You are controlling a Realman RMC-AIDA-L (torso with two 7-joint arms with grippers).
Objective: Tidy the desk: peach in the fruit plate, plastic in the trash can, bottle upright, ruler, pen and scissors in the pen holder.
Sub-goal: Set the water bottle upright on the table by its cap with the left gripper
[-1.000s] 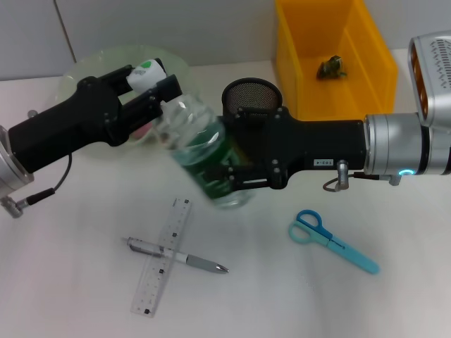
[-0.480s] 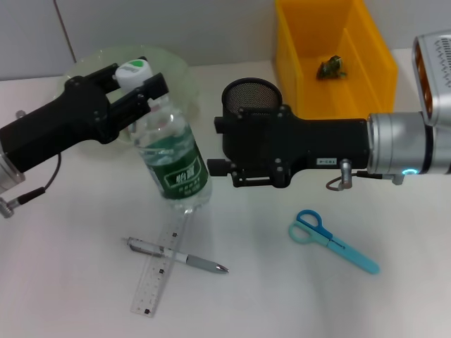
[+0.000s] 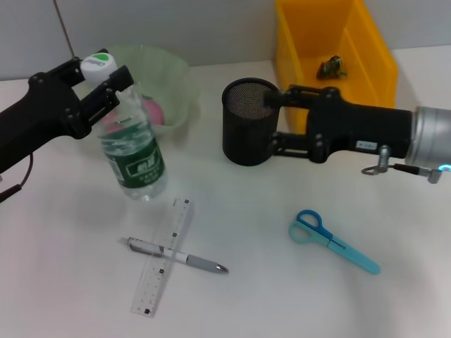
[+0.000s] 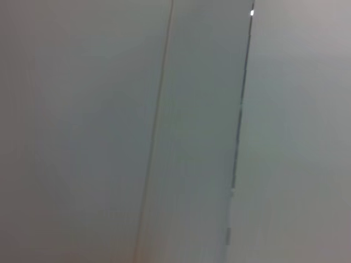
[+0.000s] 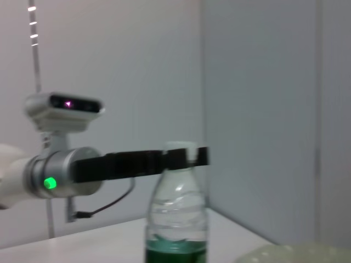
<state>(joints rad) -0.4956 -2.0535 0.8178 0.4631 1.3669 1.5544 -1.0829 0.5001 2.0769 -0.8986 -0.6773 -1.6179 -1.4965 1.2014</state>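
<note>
A clear bottle [image 3: 132, 156] with a green label hangs nearly upright just over the table, base down. My left gripper [image 3: 99, 68] is shut on its white cap. The right wrist view shows the same bottle [image 5: 175, 219] with the left gripper [image 5: 181, 158] clamped at its top. My right gripper [image 3: 273, 118] is open and holds nothing, beside the black mesh pen holder [image 3: 243, 144]. A pink peach [image 3: 152, 111] lies in the green fruit plate [image 3: 169, 70]. Crumpled plastic [image 3: 331, 67] lies in the yellow trash can [image 3: 310, 42]. The ruler [image 3: 155, 282], with the pen [image 3: 201, 263] across it, and the blue scissors [image 3: 331, 241] lie on the table.
The white table [image 3: 70, 282] runs to a grey wall [image 3: 211, 28] behind. The left wrist view shows only grey wall [image 4: 109, 131]. The trash can stands just behind my right arm.
The bottle went from tilted between both grippers to upright at the left. My right gripper let it go and drew back right. My left gripper carried the cap leftward.
</note>
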